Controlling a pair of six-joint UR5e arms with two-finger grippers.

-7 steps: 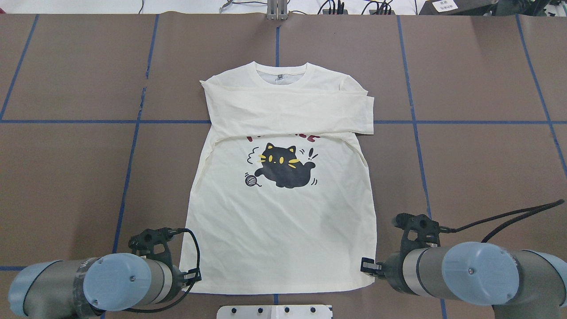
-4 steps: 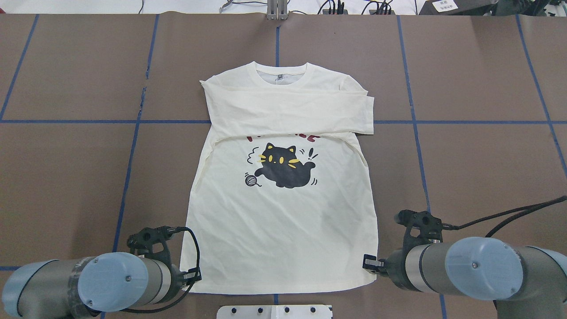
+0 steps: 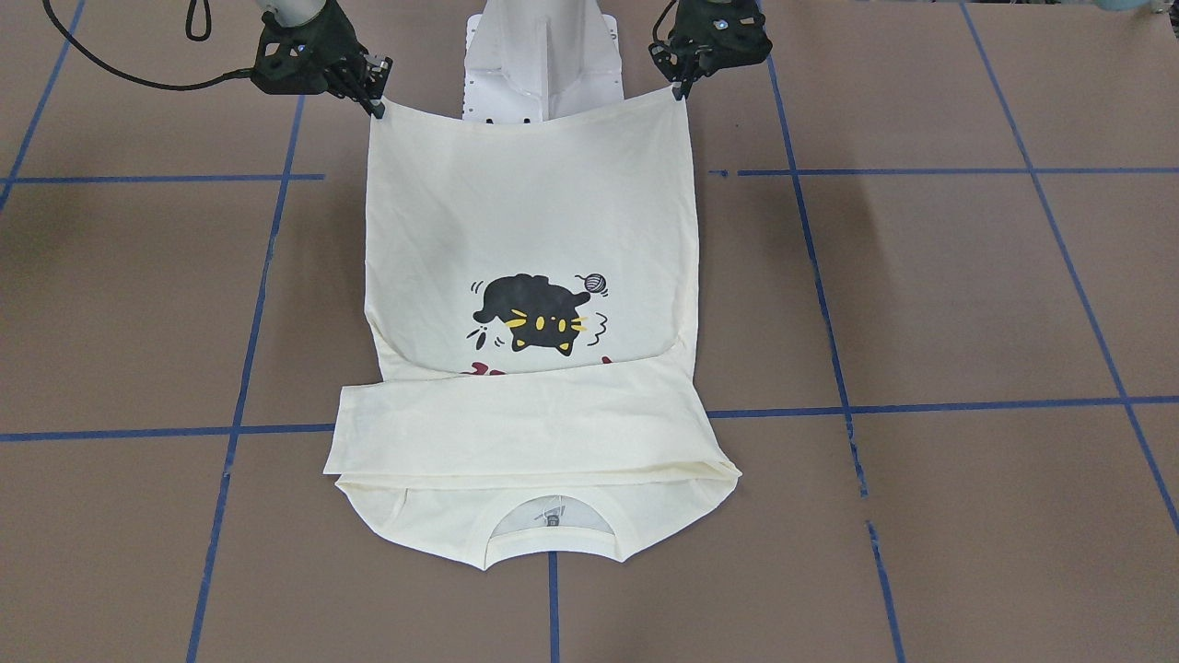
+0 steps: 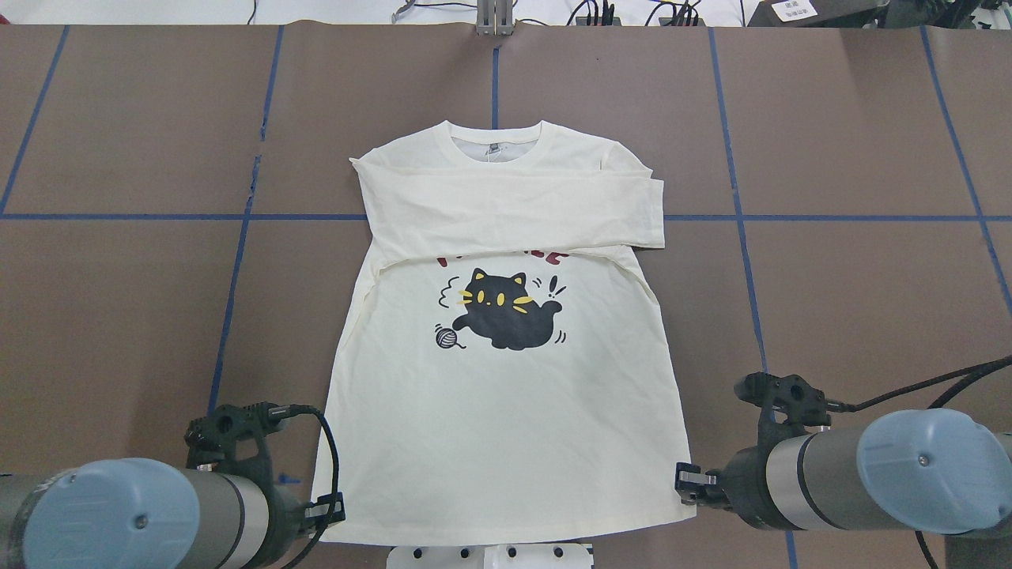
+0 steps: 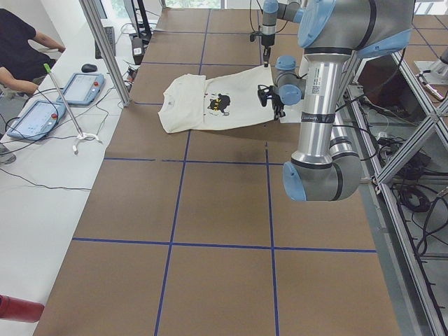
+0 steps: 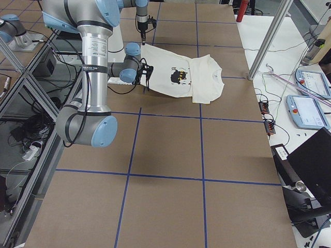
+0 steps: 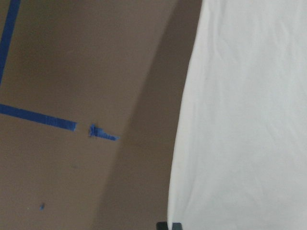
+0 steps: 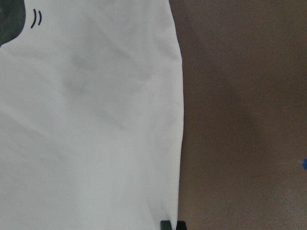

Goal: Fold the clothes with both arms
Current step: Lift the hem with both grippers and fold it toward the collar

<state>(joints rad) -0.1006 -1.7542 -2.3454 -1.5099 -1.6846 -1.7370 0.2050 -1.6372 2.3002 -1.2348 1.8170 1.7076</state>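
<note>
Front-facing view: the left gripper and right gripper each clamp one hem corner of the cream T-shirt, the hem raised over the white base.

Overhead: the shirt lies cat print up at mid-table, with the sleeves folded across the chest and brown surface to both sides.

Wrist views: its side edges run smoothly beside the table.

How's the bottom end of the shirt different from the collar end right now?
The hem is pinched at its corners by the left gripper and right gripper and stretched taut; the collar end lies loose on the table. The hem end is spread smooth; the collar end has the sleeves folded across it. Both are cream.
</note>
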